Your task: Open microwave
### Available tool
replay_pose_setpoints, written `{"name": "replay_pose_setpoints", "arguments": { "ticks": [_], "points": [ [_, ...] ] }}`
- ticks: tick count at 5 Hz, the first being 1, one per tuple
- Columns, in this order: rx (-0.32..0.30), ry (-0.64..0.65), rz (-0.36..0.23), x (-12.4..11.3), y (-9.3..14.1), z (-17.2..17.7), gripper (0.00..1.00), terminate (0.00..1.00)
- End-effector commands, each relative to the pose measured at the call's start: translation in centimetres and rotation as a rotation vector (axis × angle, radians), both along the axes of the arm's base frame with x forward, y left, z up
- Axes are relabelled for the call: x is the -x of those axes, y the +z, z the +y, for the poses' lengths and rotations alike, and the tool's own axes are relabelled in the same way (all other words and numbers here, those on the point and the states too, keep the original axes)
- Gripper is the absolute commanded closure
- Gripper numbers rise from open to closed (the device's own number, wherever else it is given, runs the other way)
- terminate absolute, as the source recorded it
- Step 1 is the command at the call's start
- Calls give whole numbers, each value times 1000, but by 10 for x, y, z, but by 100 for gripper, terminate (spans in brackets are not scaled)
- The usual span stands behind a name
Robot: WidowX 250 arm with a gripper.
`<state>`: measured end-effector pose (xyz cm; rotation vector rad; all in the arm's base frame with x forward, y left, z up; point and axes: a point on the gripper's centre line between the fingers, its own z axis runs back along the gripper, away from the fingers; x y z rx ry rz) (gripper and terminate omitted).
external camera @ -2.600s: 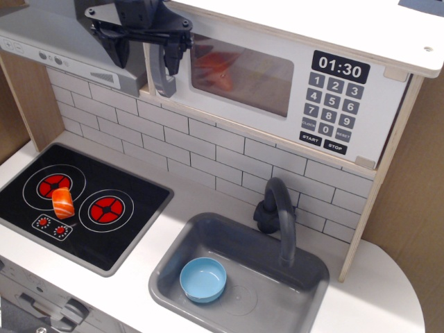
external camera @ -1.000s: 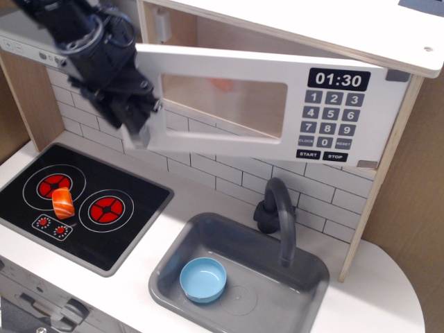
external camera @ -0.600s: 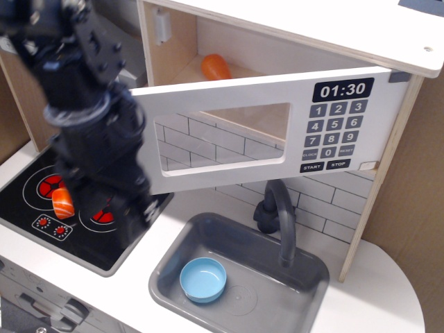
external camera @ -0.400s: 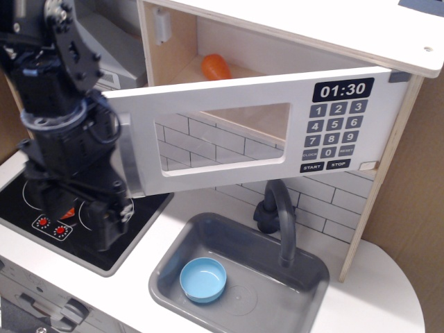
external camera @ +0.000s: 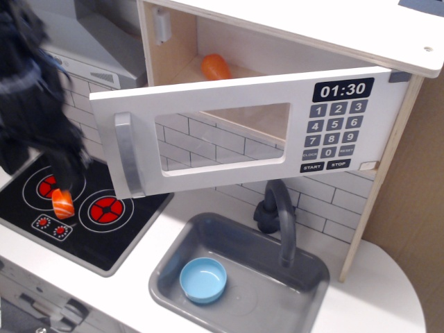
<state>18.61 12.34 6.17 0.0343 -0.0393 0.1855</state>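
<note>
The microwave (external camera: 208, 132) has its wide white door swung out toward me on its right-side hinge, and the cavity behind it is open to view. The grey bar handle (external camera: 128, 156) stands upright on the door's free left edge. The black clock display (external camera: 343, 89) reads 01:30 above the grey keypad (external camera: 326, 139). An orange toy (external camera: 216, 67) lies inside the cavity. My gripper (external camera: 66, 163) is a blurred black mass at the left edge, apart from the handle; its fingers do not show clearly.
A grey range hood (external camera: 90, 48) sits left of the microwave. The black stove top (external camera: 90, 232) carries an orange salmon piece (external camera: 62, 202). A grey sink (external camera: 170, 267) holds a blue bowl (external camera: 203, 279), with a dark faucet (external camera: 279, 215) behind it under the open door.
The door has been pulled from shut to wide open. My arm let go of the handle, dropped over the stove, then moved off to the left edge.
</note>
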Motion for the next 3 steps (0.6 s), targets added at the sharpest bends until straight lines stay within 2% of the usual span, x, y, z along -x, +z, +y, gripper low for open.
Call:
{"name": "replay_pose_setpoints", "arguments": {
  "ticks": [1, 2, 3],
  "points": [
    [-125, 365, -76, -23, 58, 88, 0, 0],
    [-84, 456, -119, -45, 51, 81, 0, 0],
    [-51, 334, -158, -52, 28, 30, 0, 0]
  ]
}}
